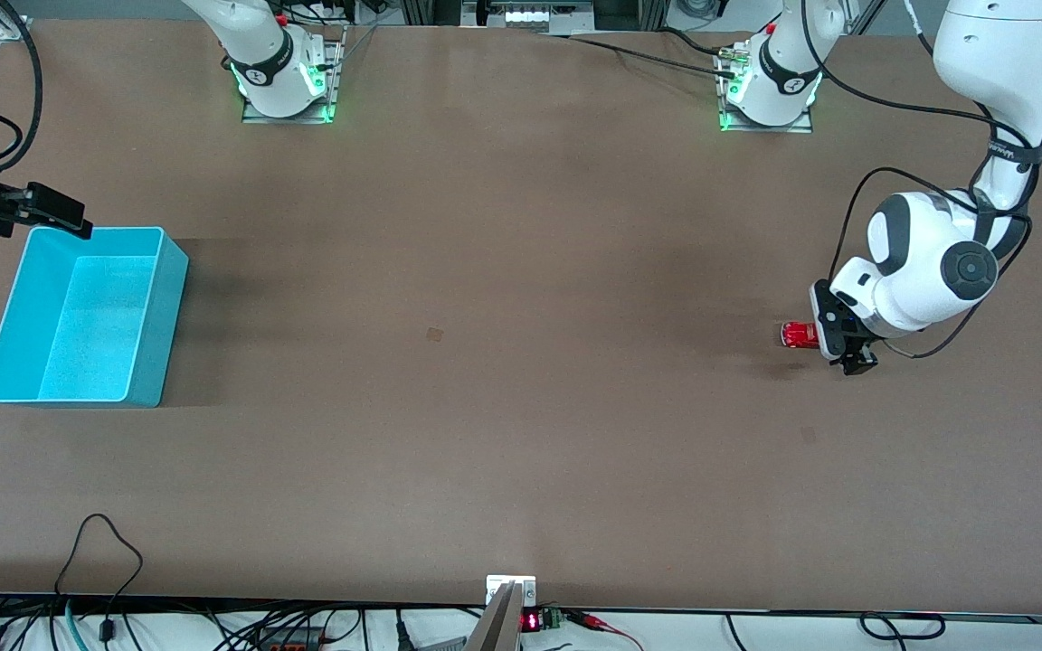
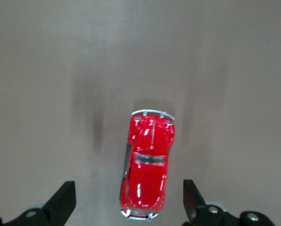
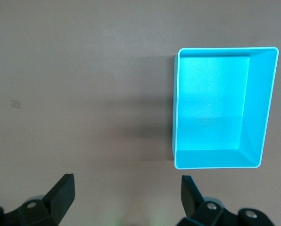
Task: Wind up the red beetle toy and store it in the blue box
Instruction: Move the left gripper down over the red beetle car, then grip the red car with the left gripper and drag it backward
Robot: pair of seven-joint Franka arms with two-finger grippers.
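The red beetle toy [image 1: 798,334] stands on the brown table at the left arm's end. My left gripper [image 1: 839,344] is low over it and open. In the left wrist view the toy [image 2: 147,165] lies between the two black fingers [image 2: 65,200], which stand wide apart and do not touch it. The blue box [image 1: 146,312] stands empty at the right arm's end. My right gripper [image 1: 58,210] hovers open and empty by the box's corner farthest from the front camera. In the right wrist view the box [image 3: 253,103] lies ahead of the right gripper [image 3: 126,197].
The two arm bases [image 1: 286,81] [image 1: 770,86] stand along the table's edge farthest from the front camera. A small dark mark [image 1: 434,334] is on the tabletop mid-table. Cables [image 1: 105,542] run along the nearest edge.
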